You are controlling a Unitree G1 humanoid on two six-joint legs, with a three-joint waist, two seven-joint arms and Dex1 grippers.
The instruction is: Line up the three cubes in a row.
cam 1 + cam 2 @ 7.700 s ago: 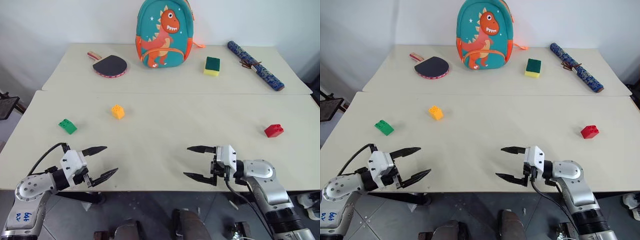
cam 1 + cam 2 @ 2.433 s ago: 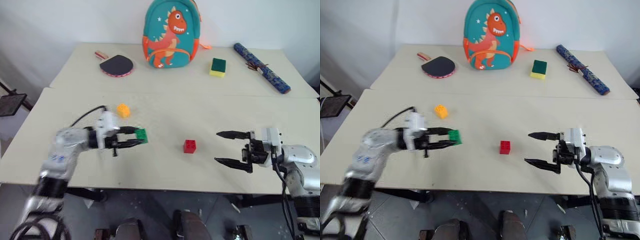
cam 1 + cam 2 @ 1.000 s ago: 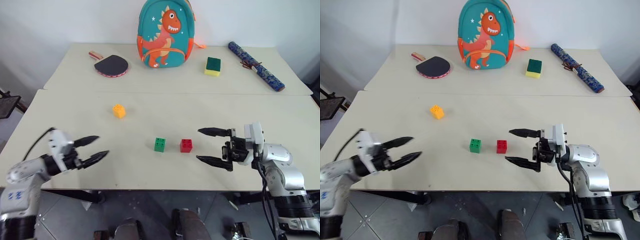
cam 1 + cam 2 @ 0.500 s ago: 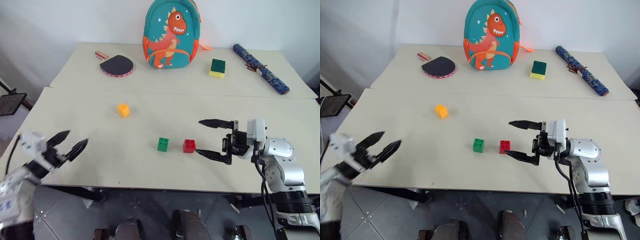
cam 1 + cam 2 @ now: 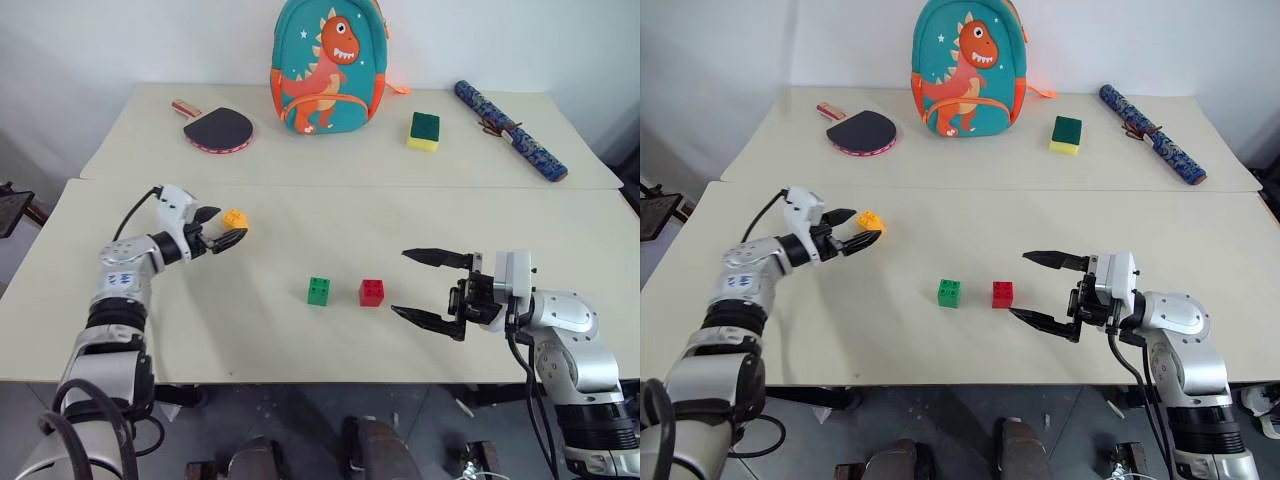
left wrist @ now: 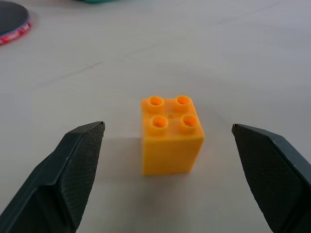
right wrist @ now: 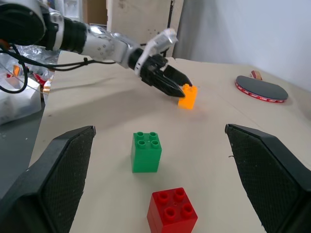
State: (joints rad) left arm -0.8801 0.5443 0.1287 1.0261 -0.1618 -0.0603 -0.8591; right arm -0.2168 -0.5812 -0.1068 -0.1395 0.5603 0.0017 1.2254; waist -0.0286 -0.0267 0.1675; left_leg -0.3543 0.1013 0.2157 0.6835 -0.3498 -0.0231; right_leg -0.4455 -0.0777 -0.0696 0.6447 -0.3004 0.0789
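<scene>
Sitting between our left pincer's (image 5: 222, 228) wide-spread fingers, untouched, the yellow-orange cube (image 6: 171, 135) rests on the counter (image 5: 300, 340). Our right pincer (image 5: 432, 288) gapes wide and empty just beside the red cube (image 5: 372, 292), the green cube (image 5: 320, 291) just past it.

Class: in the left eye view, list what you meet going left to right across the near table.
left hand → yellow-orange cube → green cube → red cube → right hand
</scene>
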